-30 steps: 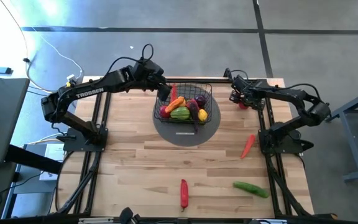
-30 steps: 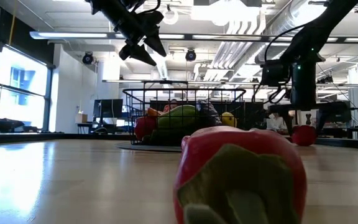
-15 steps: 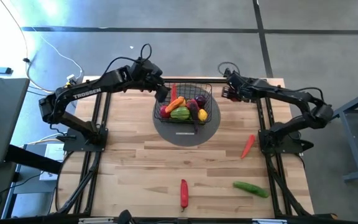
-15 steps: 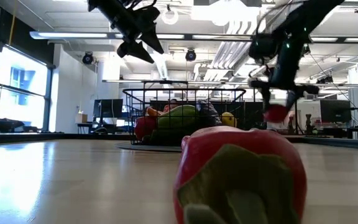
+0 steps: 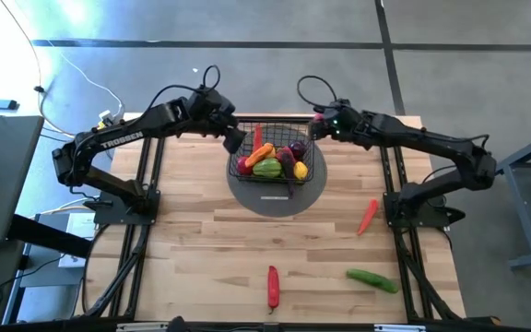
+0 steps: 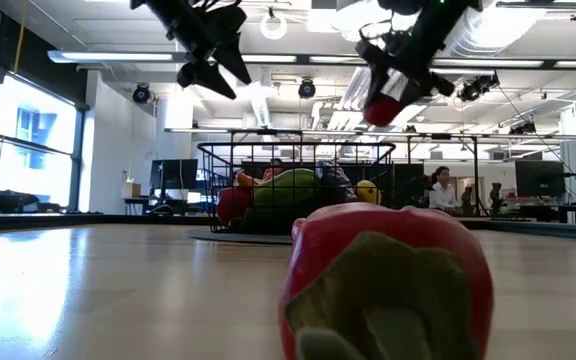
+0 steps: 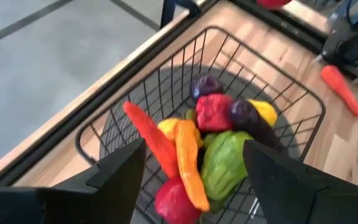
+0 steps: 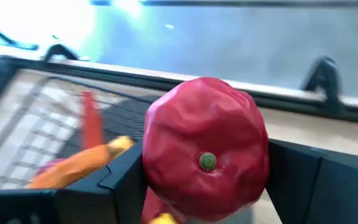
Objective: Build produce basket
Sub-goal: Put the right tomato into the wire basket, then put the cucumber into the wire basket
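The black wire basket [image 5: 279,152] stands on a round grey mat [image 5: 275,201] at the table's far middle. It holds produce: a green pepper [image 7: 224,163], orange and red peppers, a lemon and eggplants. My right gripper [image 5: 321,125] hangs high over the basket's far right corner, shut on a red tomato [image 8: 204,149], which also shows in the low view [image 6: 383,106]. My left gripper [image 5: 234,138] hovers open above the basket's far left corner [image 7: 193,152], with nothing between its fingers. My right gripper pinches the tomato's two opposite sides [image 8: 157,171] between its fingers [image 8: 303,180]. The small green stem spot [image 8: 207,162] faces the wrist camera. The fingers slant downward from the table's right. The tomato is lifted clear, well above the basket's rim.
Loose on the wood lie a red pepper [image 5: 367,217] at the right, another red pepper [image 5: 272,286] at the near middle, huge in the low view [image 6: 383,290], and a green cucumber [image 5: 371,279] near right. A person [image 6: 438,188] sits in the room behind.
My right gripper has lifted the red tomato off the table's far right corner, carried it up and leftward toward the basket, and rolled its wrist on the way. The tomato now hangs clear, high above the rim.
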Robot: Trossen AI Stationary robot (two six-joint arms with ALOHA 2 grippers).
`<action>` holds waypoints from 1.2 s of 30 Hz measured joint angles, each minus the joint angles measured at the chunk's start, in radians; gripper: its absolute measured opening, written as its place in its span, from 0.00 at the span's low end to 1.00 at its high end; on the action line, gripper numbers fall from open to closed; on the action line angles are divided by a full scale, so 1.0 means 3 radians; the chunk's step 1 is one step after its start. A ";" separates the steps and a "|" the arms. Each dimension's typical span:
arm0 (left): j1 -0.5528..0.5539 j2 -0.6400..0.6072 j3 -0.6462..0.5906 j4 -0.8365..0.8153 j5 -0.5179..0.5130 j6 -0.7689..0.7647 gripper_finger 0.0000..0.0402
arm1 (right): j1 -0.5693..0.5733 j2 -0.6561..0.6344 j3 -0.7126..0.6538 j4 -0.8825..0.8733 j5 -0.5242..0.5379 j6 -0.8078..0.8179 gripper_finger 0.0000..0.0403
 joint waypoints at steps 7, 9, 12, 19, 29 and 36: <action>-0.0184 0.0000 0.0000 -0.0204 -0.0131 0.0002 0.65 | 0.0416 0.0048 0.0029 0.0505 0.0006 -0.0229 0.59; -0.0273 0.0000 0.0000 -0.0247 -0.0204 0.0002 0.65 | 0.0524 0.0101 0.0029 0.0573 0.0005 -0.0236 0.59; -0.0394 -0.0001 0.0000 -0.0304 -0.0283 0.0004 0.65 | 0.0657 0.0195 0.0029 0.0670 0.0004 -0.0236 0.59; -0.0659 -0.0001 0.0000 -0.0462 -0.0439 0.0003 0.65 | 0.0846 0.0436 0.0026 0.0741 0.0000 -0.0114 0.60; -0.0989 -0.0001 0.0000 -0.0634 -0.0665 -0.0042 0.65 | 0.0926 0.0631 0.0026 0.0945 0.0005 0.0003 0.69; -0.1131 -0.0001 0.0000 -0.0640 -0.0698 -0.0099 0.65 | 0.0922 0.0689 0.0026 0.0977 -0.0104 0.0094 0.86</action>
